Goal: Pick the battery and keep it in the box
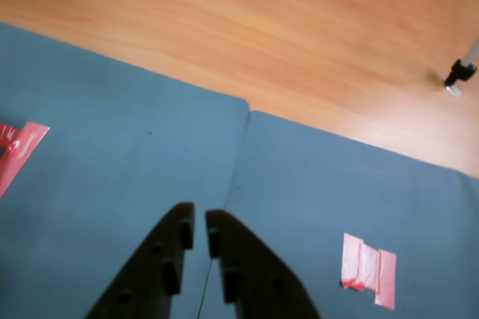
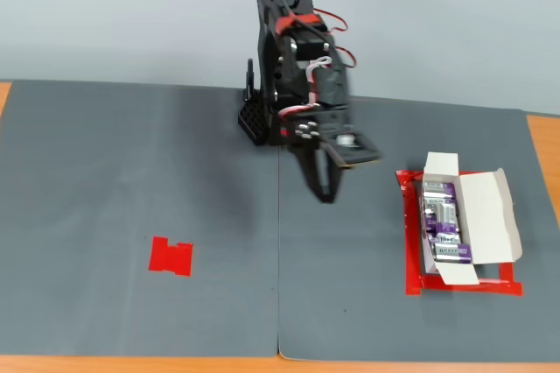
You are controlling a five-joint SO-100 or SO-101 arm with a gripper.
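A robotics test bench or lab setup: grey mats (image 2: 131, 180) cover a wooden surface (image 1: 314, 42), red tape patches (image 2: 171, 256) mark spots, before a plain wall (image 2: 437, 14).

Several batteries (image 2: 444, 222), one box (image 2: 486, 215)

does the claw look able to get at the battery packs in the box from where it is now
Probably yes. The box lies open with its flaps folded back, so the battery packs are uncovered from above. Nothing stands on the grey mat between them and the claw, which hangs shut and empty near the arm's base.
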